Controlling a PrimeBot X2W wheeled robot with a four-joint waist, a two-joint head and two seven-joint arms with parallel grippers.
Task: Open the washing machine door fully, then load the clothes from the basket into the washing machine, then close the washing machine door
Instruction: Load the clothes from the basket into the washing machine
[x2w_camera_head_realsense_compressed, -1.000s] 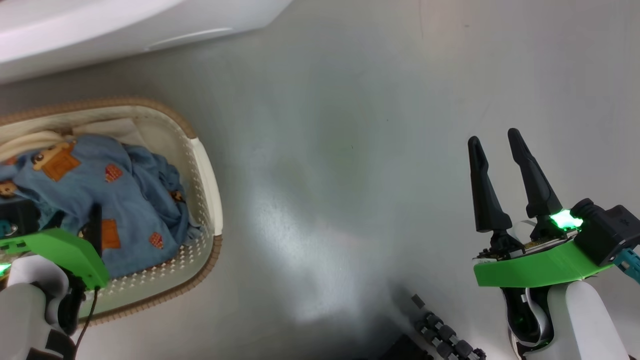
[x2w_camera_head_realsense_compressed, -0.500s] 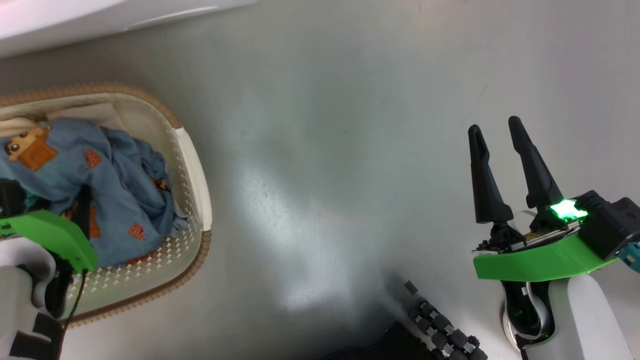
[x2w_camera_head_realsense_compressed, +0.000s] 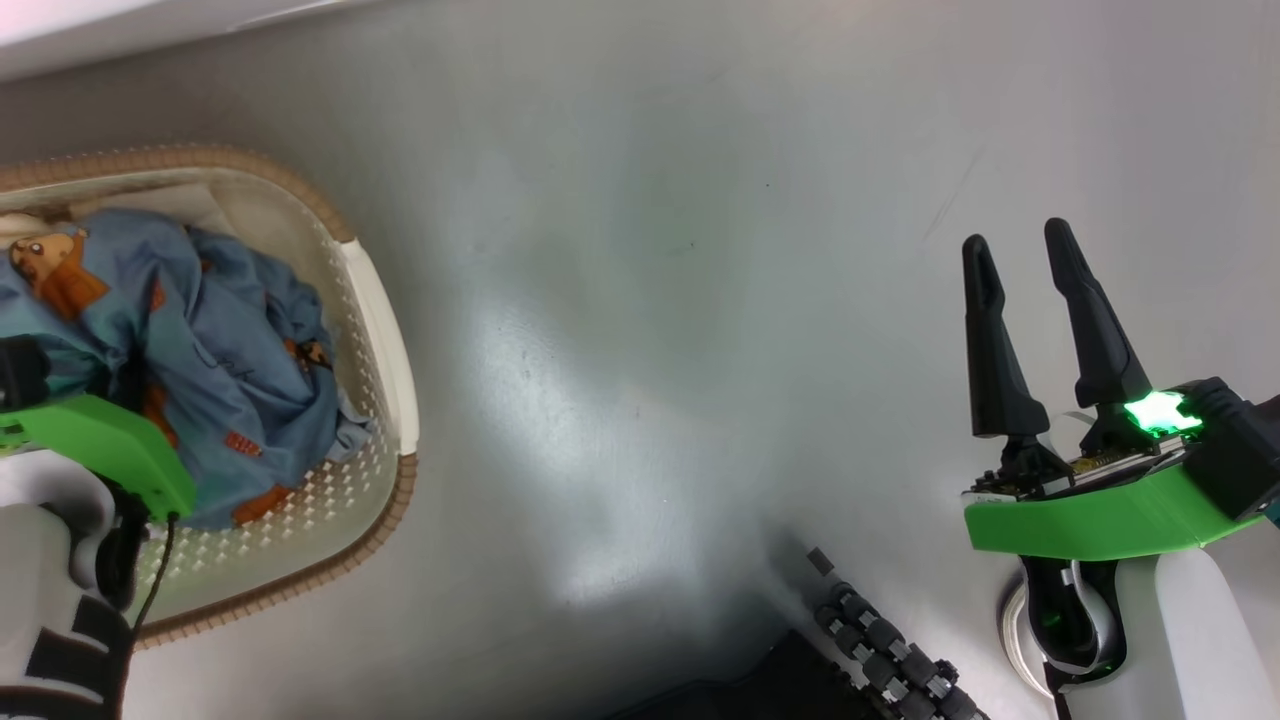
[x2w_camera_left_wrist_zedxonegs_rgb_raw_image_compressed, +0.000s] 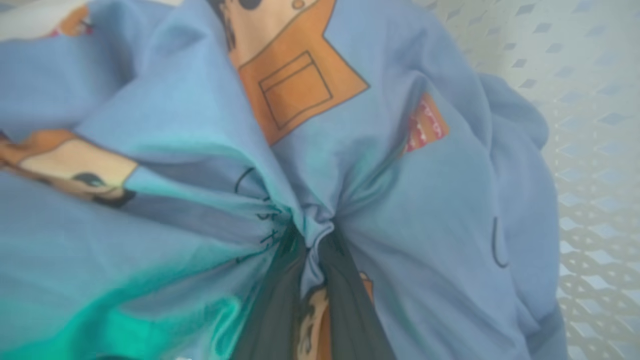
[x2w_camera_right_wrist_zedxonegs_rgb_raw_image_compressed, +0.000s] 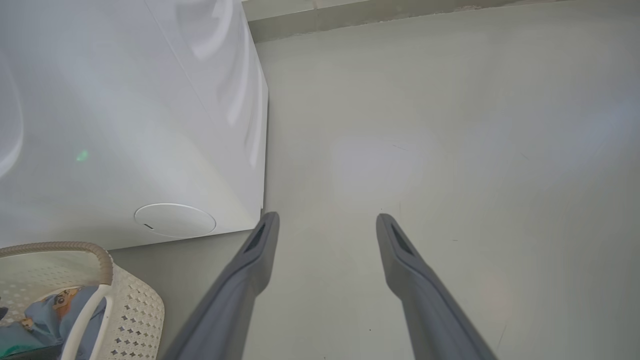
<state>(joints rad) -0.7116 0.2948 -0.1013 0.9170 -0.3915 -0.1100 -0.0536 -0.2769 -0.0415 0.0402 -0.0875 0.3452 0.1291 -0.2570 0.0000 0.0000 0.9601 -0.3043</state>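
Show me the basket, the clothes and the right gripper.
basket (x2w_camera_head_realsense_compressed: 385, 335): head view, on its white side handle.
clothes (x2w_camera_head_realsense_compressed: 220, 360): head view, on the blue fabric's middle.
right gripper (x2w_camera_head_realsense_compressed: 1018, 237): head view, midway between its two fingertips.

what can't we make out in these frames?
- Washing machine door, open or shut: the top edge of the head view crops the washing machine; the right wrist view faces a white lower panel.
- Left end effector fingertips: buried in folds of the clothes in the left wrist view; behind the green wrist cover in the head view.
- Lower basket contents: covered by blue fabric, and cropped by the head view's left edge.
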